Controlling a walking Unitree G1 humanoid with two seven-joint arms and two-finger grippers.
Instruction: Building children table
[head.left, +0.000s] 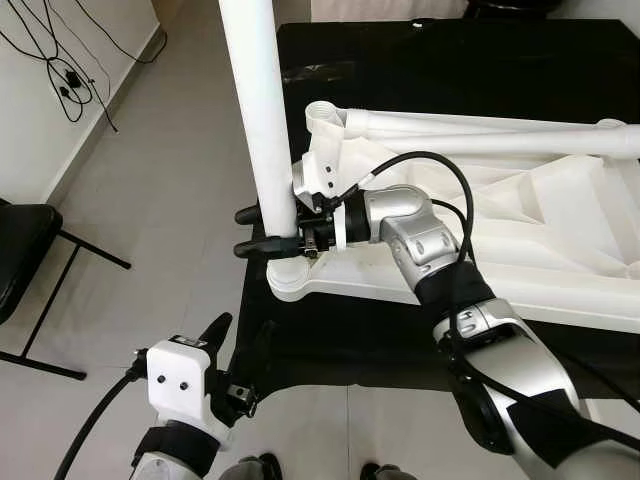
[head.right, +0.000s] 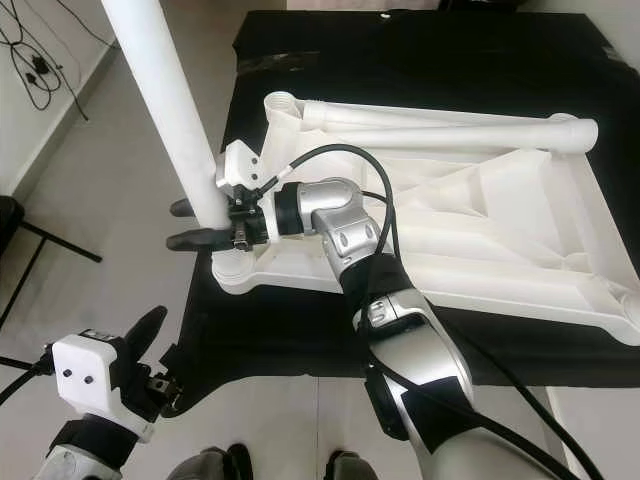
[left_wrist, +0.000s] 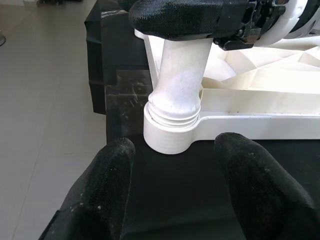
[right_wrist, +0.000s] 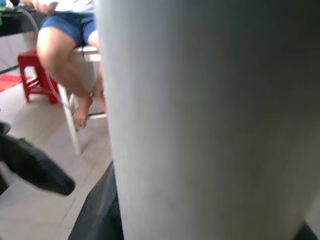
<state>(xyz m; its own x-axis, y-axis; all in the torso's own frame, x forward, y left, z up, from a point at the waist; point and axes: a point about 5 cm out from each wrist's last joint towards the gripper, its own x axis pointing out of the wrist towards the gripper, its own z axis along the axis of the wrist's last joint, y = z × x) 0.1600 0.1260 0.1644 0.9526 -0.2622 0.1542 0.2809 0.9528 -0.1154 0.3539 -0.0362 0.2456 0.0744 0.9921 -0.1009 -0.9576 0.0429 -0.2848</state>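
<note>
A white table top (head.left: 520, 230) lies upside down on a black-covered surface (head.left: 450, 60). A white table leg (head.left: 255, 110) stands upright in its near-left corner socket (head.left: 290, 278), and the leg's threads (left_wrist: 172, 116) show just above the socket rim. My right gripper (head.left: 262, 230) is shut on the leg just above the socket, one black finger on each side. Low at the left, my left gripper (head.left: 238, 340) is open with nothing between its fingertips (left_wrist: 100, 185), a short way in front of the socket (left_wrist: 170, 135). Two more white legs (head.right: 430, 125) lie across the top's far side.
A black chair (head.left: 20, 260) stands on the tiled floor at the left, and cables (head.left: 60, 70) run along the wall. A seated person's legs (right_wrist: 65, 45) and a red stool (right_wrist: 35, 75) are in the right wrist view beyond the leg (right_wrist: 210, 120).
</note>
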